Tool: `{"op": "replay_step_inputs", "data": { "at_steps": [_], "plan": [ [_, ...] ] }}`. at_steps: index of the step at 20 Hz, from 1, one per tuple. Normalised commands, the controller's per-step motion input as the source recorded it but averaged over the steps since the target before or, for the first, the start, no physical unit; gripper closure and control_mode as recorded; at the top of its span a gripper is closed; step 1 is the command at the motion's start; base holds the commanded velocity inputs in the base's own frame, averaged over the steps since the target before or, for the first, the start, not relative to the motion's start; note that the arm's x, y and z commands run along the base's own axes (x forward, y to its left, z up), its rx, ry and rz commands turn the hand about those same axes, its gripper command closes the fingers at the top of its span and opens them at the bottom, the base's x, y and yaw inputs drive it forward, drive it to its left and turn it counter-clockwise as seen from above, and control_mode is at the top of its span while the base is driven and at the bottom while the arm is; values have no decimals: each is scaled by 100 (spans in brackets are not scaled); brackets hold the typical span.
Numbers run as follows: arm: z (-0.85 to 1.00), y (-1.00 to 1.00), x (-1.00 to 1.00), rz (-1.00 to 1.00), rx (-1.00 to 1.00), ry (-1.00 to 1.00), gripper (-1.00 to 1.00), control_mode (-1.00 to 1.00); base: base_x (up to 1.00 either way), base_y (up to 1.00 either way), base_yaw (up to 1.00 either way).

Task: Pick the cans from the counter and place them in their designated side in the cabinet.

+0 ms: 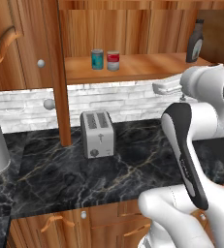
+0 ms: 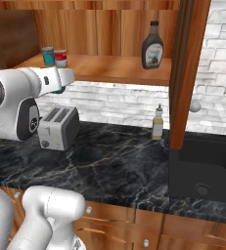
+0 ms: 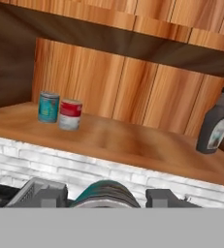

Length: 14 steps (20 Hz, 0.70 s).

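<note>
The cabinet (image 3: 133, 87) spans the upper half of the hand view, doors open, its plank shelf running across mid-frame. Below it the counter (image 1: 123, 169) fills the lower middle of the left base view, with a toaster (image 1: 97, 133) standing at its centre.

The step in hand looks like the carry: the gripper (image 3: 104, 196), at the bottom centre of the hand view, pinches a teal can (image 3: 104, 193) between its fingertips, silvery top facing the camera, held below and in front of the shelf edge. Next, I'd judge, it must rise above the plank, go in, and set down on the proper side.

Two cans already stand on the shelf at its left: a teal one (image 3: 48, 107) and a red-labelled can (image 3: 70, 114) just beside it. A dark bottle (image 3: 214, 128) stands well apart at right.
</note>
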Motion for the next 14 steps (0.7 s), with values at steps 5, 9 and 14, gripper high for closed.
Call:
{"op": "replay_step_inputs", "data": {
  "at_steps": [5,9,14],
  "plan": [
    [15,0,6,0,0,0,100,-100,0,0,0],
    [0,2,9,1,0,-2,100,-100,0,0,0],
    [0,4,14,0,0,-3,100,-100,0,0,0]
  ]
}}
